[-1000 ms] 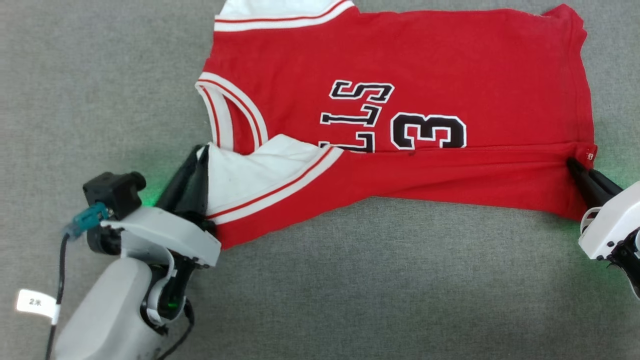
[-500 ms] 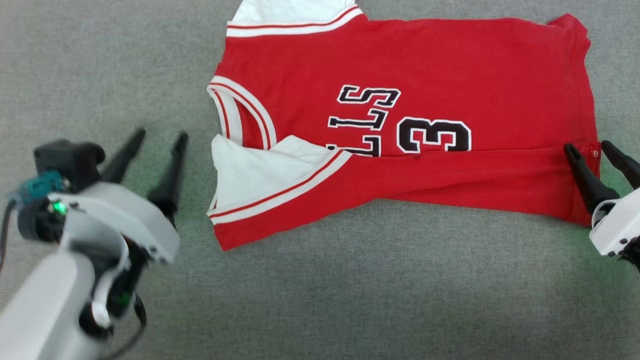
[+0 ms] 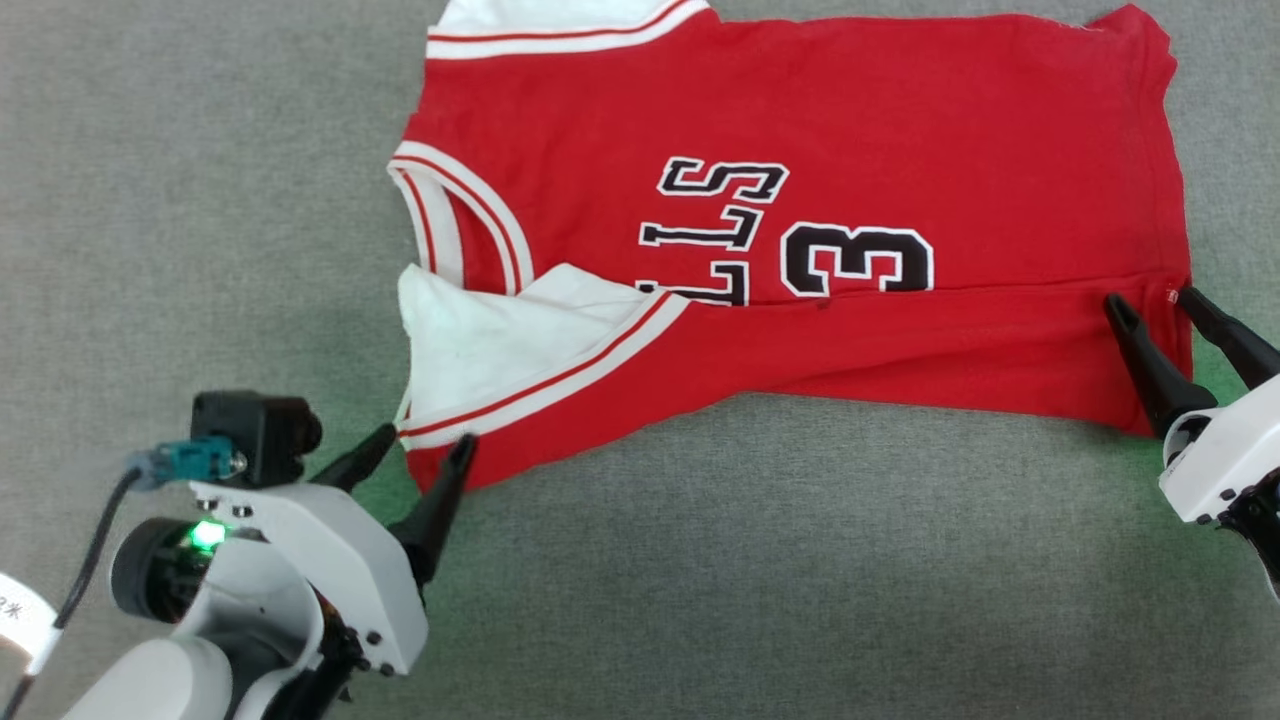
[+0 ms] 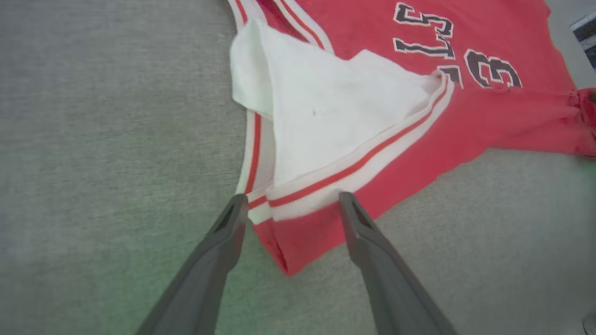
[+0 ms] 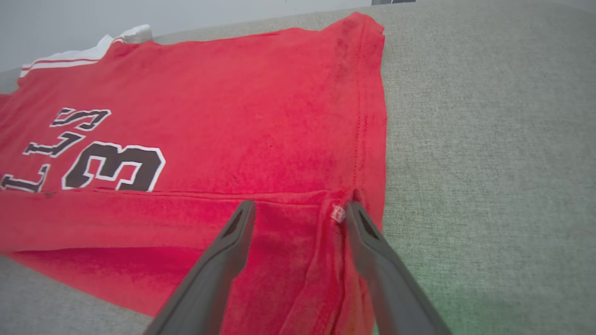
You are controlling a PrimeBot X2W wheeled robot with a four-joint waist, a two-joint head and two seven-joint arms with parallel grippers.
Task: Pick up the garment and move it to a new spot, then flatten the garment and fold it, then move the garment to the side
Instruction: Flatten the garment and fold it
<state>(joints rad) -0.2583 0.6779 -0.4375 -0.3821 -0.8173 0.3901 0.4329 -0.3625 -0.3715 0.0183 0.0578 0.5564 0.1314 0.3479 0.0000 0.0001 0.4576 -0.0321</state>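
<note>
Red garment (image 3: 800, 120), one corner within gaping left claw (image 3: 428, 437), another within right claw (image 3: 1148, 298)

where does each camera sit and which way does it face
head: on the head, looking down on the garment on the grey surface; left fingers lower left, right fingers at right edge, both open.
left wrist: on the left wrist, looking along its fingers at the white sleeve corner.
right wrist: on the right wrist, looking along its fingers at the red hem corner.
shared: both wrist views catch the "3".
</note>
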